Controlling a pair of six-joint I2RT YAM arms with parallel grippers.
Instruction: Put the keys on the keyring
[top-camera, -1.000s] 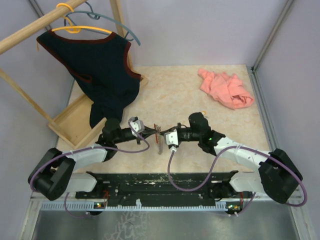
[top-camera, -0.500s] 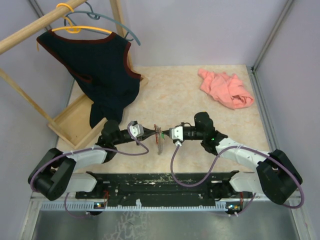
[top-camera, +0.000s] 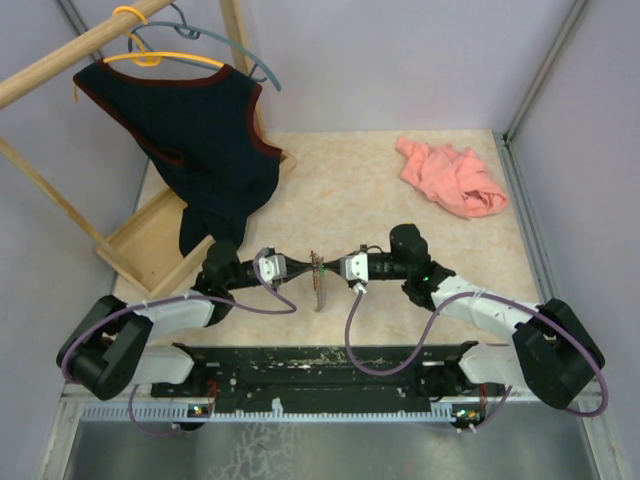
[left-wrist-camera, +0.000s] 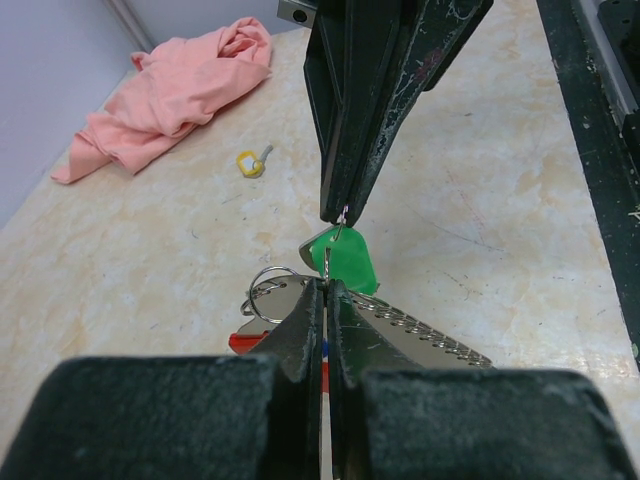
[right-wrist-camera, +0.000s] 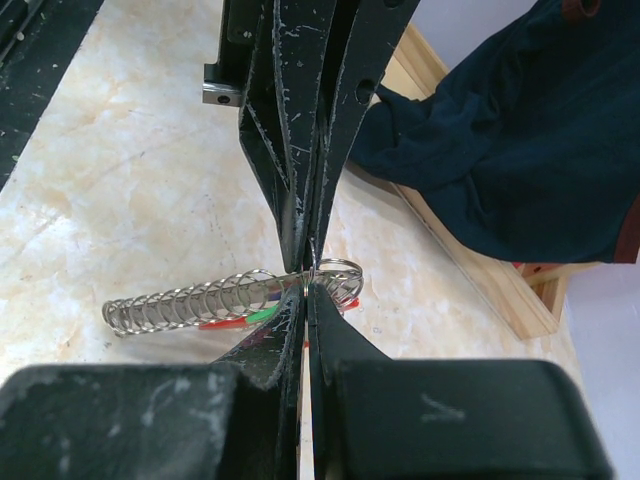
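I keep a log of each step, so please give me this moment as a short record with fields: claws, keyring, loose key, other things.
left claw: shut, tip to tip with the right claw
right claw: shut
between tips: thin metal piece, which part unclear
keyring: at the tips, beside green key cover
yellow key: alone on table, near pink cloth
dark vest: hanging, far left

The far-left corner of the bench (top-camera: 360, 190) is blocked by a wooden rack (top-camera: 140, 245) and the dark garment (top-camera: 200, 140) hanging over it. A pink cloth (top-camera: 450, 178) occupies the far-right corner. The far centre between them is open. Towards the near edge, the left end effector (top-camera: 304, 267) and the right end effector (top-camera: 323, 267) meet tip to tip with the keyring (top-camera: 317, 285) at their tips, leaving no passage between them.
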